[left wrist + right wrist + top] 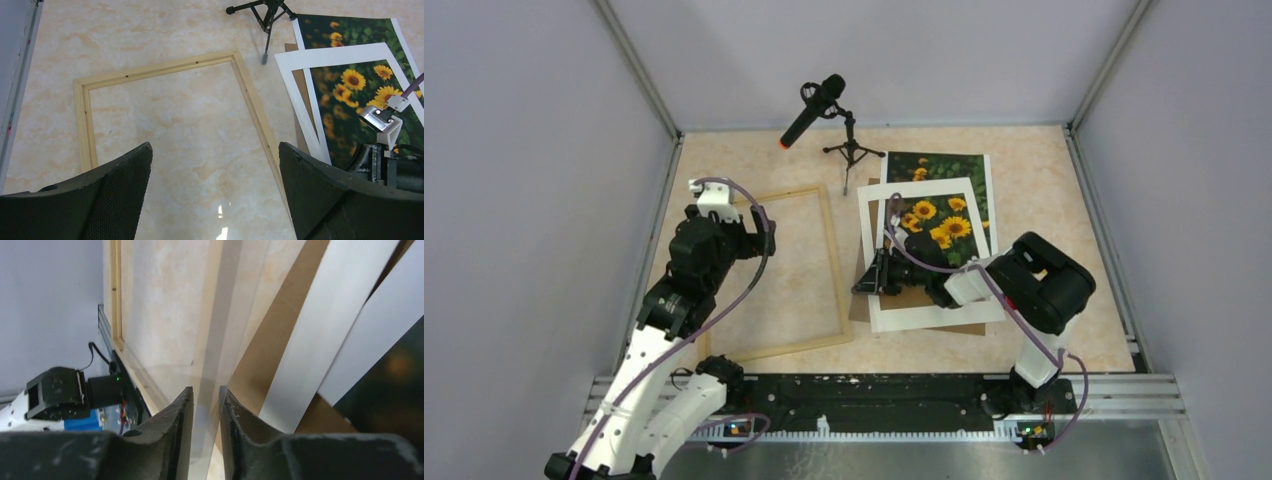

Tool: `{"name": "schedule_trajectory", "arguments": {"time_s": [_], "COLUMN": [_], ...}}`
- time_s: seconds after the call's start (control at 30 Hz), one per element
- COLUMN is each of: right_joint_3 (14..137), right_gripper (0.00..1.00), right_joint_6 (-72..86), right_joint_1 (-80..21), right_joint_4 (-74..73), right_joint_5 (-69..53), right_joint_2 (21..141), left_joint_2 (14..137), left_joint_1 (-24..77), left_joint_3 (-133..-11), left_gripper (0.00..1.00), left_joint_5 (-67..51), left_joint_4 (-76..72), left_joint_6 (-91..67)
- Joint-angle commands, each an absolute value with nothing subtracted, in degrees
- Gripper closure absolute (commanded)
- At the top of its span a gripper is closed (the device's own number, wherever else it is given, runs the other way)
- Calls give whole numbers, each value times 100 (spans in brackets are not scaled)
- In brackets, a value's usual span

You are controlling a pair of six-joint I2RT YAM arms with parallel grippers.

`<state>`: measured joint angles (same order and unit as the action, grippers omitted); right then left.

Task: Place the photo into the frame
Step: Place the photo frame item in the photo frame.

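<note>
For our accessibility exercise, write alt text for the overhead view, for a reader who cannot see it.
An empty light-wood frame lies on the left of the table; beside it, a sunflower photo lies partly under a white mat, with the right gripper at the mat's left edge.

Robot lab test cell: plain grey wall panels (524, 150) on aluminium posts (637, 70) enclose a marble-look tabletop (1044, 170). Tripod microphone (812, 110) upper centre. Left arm (669, 300) and right arm (1044, 290) bolted to metal rail (904, 392) along bottom edge.

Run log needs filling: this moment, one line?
left gripper open above frame | right gripper at mat edge, grip unclear | photo under mat, outside frame
</note>
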<state>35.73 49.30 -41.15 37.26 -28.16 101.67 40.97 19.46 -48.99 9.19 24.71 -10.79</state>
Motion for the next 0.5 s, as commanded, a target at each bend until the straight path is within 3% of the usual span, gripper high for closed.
{"name": "schedule_trajectory", "arguments": {"time_s": [0.0, 0.13, 0.47], "right_joint_3": [3922, 4047, 3985], "right_gripper": [81, 99, 100], "right_joint_6": [4966, 4797, 4483], "right_joint_1": [-4135, -4167, -4401], "right_joint_4": [4359, 4372, 5459], "right_joint_5": [-2605, -2653, -2962], "right_joint_2": [10553, 10670, 10762], "left_joint_2": [3999, 3864, 3849], "left_joint_1": [1956, 1960, 1960], "left_joint_3": [-4747, -4723, -4662], "left_gripper": [1, 1, 1], "left_joint_5": [1168, 1238, 1277], "left_joint_4": [2122, 2206, 2104], "left_joint_6": [-1120, -1165, -1163]}}
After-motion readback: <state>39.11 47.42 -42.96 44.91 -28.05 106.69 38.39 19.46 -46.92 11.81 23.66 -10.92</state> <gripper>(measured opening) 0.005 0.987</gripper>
